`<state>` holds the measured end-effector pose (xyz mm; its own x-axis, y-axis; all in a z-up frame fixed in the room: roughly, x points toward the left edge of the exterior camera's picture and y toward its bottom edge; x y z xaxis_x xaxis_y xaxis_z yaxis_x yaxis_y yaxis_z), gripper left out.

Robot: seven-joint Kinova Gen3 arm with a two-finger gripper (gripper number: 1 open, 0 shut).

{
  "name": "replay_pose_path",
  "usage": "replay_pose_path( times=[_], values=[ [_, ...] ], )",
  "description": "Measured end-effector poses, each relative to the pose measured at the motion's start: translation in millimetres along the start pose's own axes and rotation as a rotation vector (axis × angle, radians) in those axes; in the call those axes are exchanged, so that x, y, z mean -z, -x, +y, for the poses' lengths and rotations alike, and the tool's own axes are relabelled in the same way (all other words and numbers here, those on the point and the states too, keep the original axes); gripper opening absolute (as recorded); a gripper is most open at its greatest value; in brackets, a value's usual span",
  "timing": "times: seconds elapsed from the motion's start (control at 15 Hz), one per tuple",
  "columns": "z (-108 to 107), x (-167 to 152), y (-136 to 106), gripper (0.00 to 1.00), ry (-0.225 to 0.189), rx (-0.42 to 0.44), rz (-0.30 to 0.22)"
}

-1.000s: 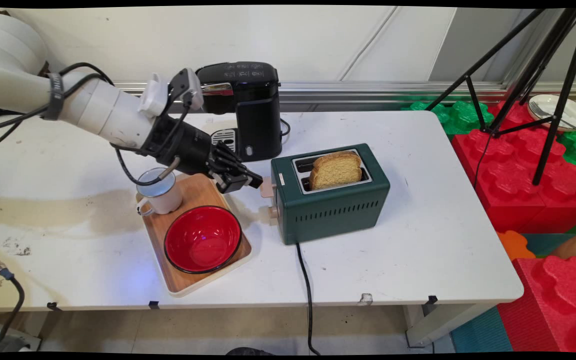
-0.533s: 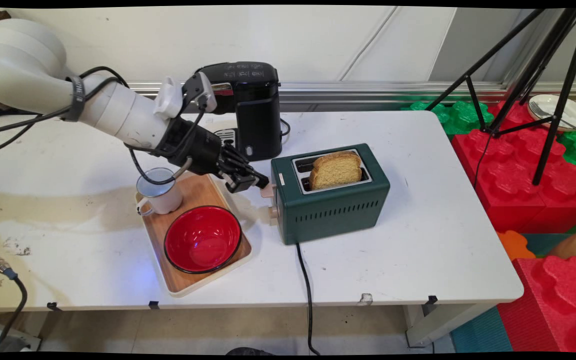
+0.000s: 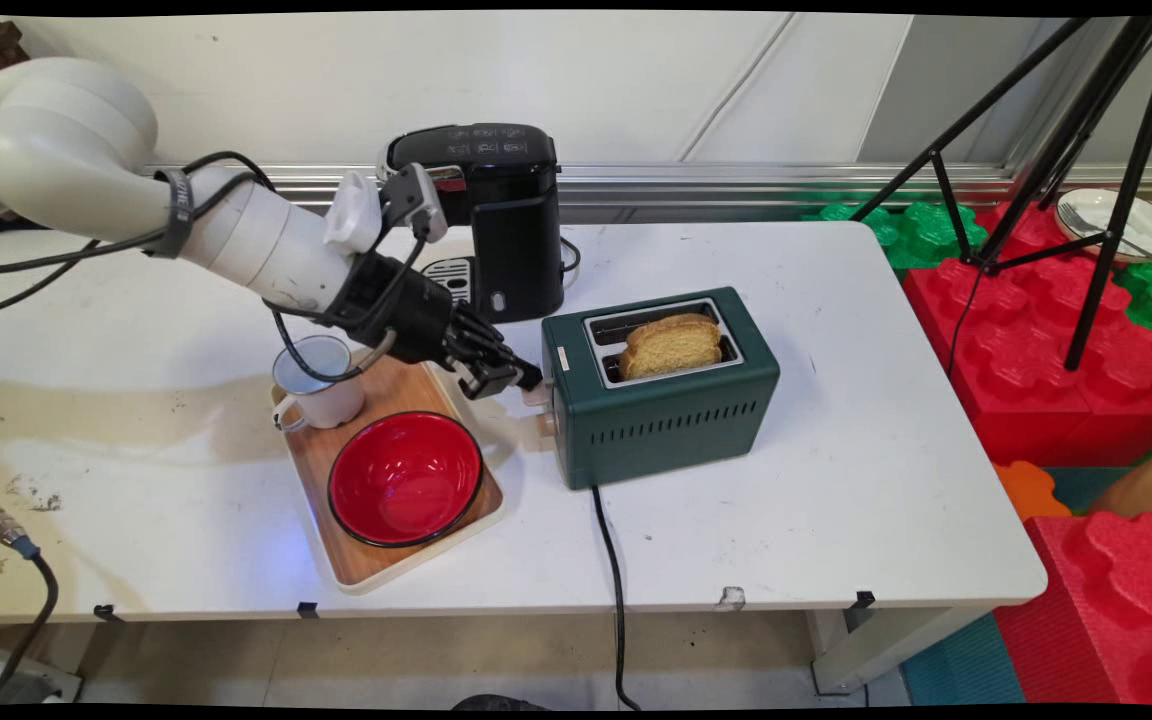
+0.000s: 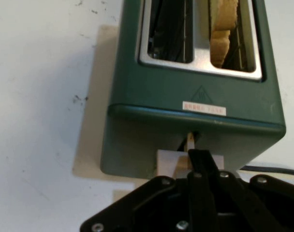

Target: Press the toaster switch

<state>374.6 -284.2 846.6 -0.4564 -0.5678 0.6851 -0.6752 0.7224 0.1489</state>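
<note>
The white desk [image 3: 836, 480] carries everything here, with the white arm [image 3: 236, 235] reaching across it from the left. Near the desk's middle stands a green toaster [image 3: 671, 420] with two slots on top; a slice of bread [image 3: 671, 345] sits low in the slot nearer the camera, only its top showing above the rim (in the hand view the other slot looks dark and bare). A black cord [image 3: 614, 580] runs from the toaster's front down over the desk edge.

Behind the arm, against the wall, is a black coffee machine [image 3: 506, 215]. To the left of the toaster lies a wooden tray [image 3: 331, 470], bearing a red bowl [image 3: 404, 478] towards the camera and a white mug [image 3: 321, 385] at its far corner, just under the arm's wrist.

The gripper [image 3: 521, 378] is at the toaster's left end, its fingers [image 4: 202, 166] pressed together into one black tip. That tip rests on the pale lever [image 4: 169, 162] that juts from the toaster's end face, covering part of it; below it on the same face is a pale knob [image 3: 546, 424].
</note>
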Motion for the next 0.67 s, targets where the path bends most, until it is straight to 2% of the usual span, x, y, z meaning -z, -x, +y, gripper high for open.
replay_pose_path(
  times=[0.67],
  values=[
    [2,-17,13,0.0,-0.006,-0.004,-0.036]
  ],
)
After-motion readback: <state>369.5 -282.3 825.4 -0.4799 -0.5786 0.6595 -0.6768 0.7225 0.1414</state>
